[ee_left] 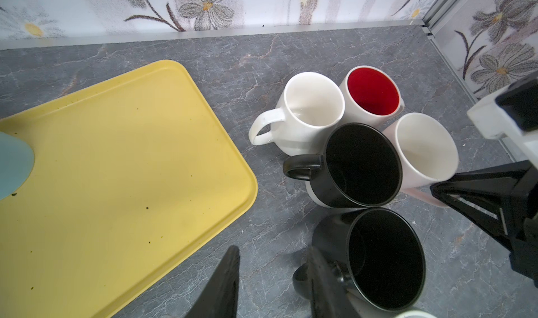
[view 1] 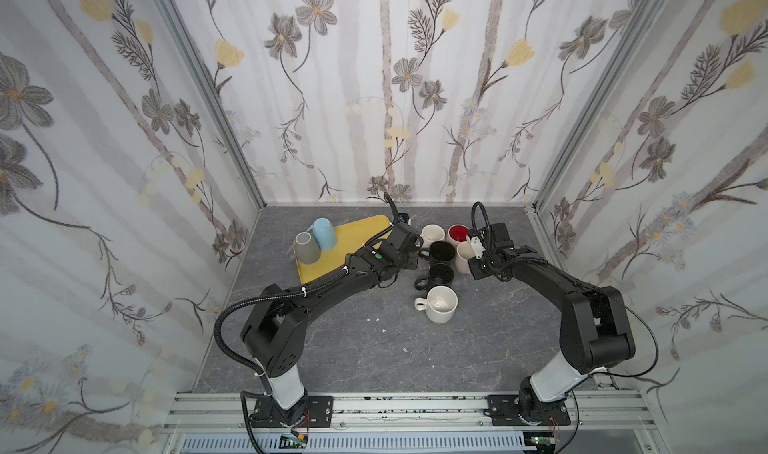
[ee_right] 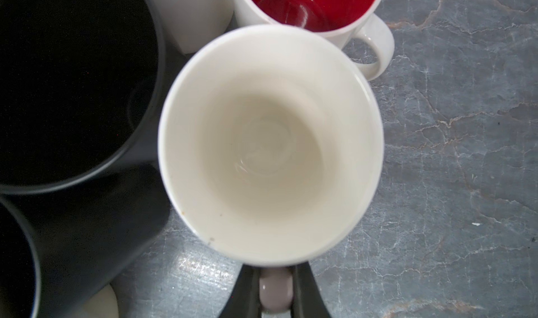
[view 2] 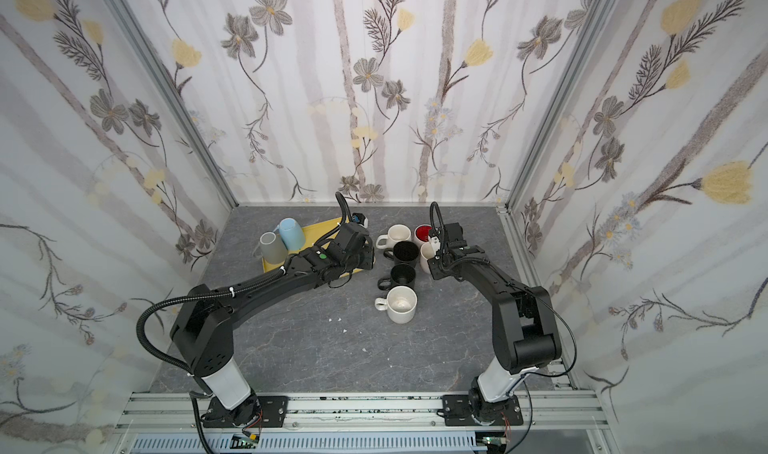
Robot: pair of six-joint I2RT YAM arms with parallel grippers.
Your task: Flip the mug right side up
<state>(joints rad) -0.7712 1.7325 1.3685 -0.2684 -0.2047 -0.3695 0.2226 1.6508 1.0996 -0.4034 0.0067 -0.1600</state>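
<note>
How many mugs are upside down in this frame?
2. A grey mug and a light blue mug stand side by side, rims down, at the yellow tray's left end. The left wrist view shows the rest of the tray bare, so none seems hidden.

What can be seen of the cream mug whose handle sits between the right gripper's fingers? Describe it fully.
The cream mug is glossy, ceramic-looking, empty, flaring towards its rim, with a pale pinkish handle. It is upright, mouth up, over the grey marbled table, close beside a black mug and a red-lined mug; contact with them is unclear. The right gripper is shut on its handle.
</note>
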